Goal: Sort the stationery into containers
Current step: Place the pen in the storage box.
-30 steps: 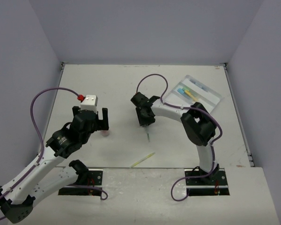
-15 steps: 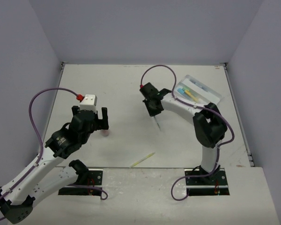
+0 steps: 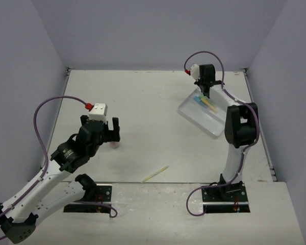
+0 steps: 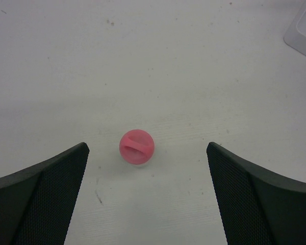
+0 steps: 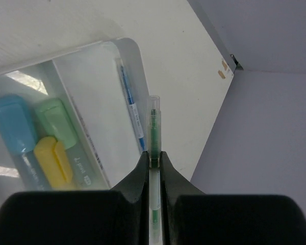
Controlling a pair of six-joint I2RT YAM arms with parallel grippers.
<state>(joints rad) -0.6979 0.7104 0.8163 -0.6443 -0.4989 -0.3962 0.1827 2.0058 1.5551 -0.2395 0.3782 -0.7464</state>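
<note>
A stubby pink cylinder [image 4: 136, 147] stands on the table, in view between the wide-open fingers of my left gripper [image 4: 147, 153], which hovers well above it untouched; both show in the top view, the cylinder [image 3: 115, 145] by the gripper [image 3: 104, 133]. My right gripper [image 3: 206, 92] is shut on a thin green pen [image 5: 154, 122] and holds it over the far edge of the clear tray [image 3: 194, 115]. The tray [image 5: 127, 46] holds a light-blue stick [image 5: 13, 120], a green stick [image 5: 56, 120], a yellow marker [image 5: 53, 158] and a slim pen with a blue end [image 5: 131, 104].
A thin yellow-green pen [image 3: 155, 174] lies on the table near the front edge, between the two arm bases. Grey walls close in the table at the back and both sides; the right wall is close beyond the tray.
My right arm has swung from the table's middle to the far right, carrying the green pen over the tray. The tray is still where it was. The left arm has not moved.
</note>
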